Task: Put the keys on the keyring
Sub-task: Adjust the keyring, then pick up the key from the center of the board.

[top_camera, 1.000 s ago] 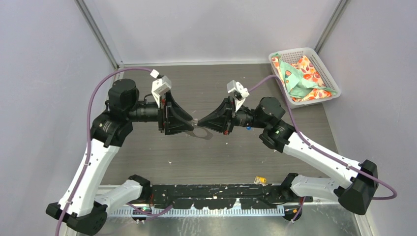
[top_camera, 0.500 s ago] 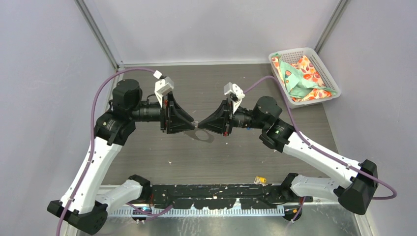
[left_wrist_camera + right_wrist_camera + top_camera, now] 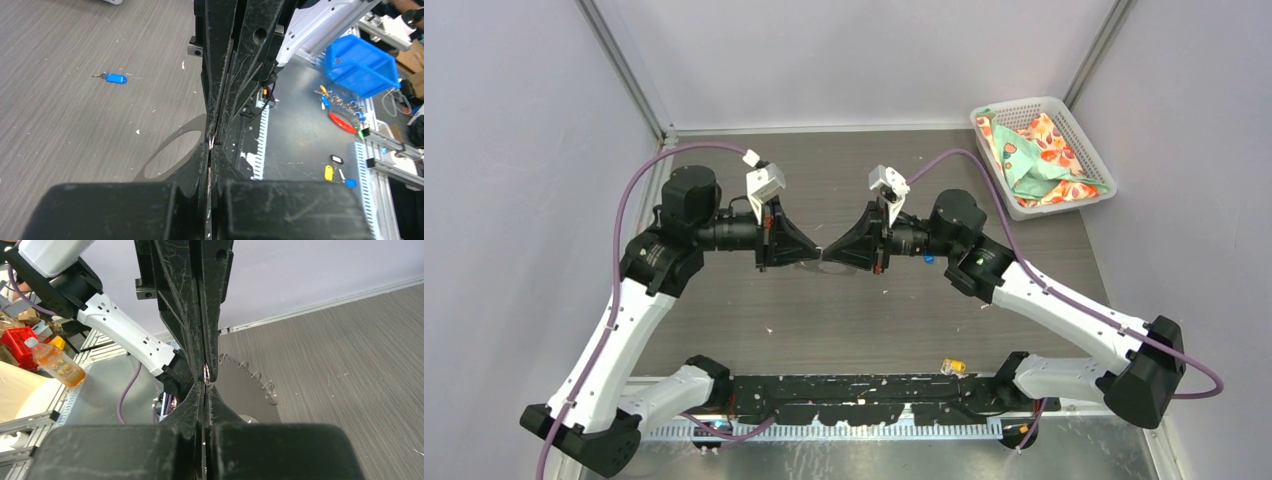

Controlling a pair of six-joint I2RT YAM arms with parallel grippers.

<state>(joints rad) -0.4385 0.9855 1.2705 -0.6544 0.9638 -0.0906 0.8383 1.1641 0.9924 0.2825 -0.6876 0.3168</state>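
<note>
Arms stretched inward — left end effector (image 3: 815,251) and right end effector (image 3: 829,254) meet tip-to-tip, both pinched together.

Two arms, side by side: left arm (image 3: 624,330) and right arm (image 3: 1064,310).
- Links: white moulded shells.
- Joints and bases: black rounded housings.
- Cable (image 3: 621,215): purple, one per arm, looped outside the shell from the wrist down to the base.
- Camera block (image 3: 765,182): small, white, on top of each wrist.
- Left gripper (image 3: 817,252) and right gripper (image 3: 827,257): matte black, two flat fingers (image 3: 180,300) each, tapering to a point. Faces heavily scuffed with pale scratches. Round hole near the root.
</note>
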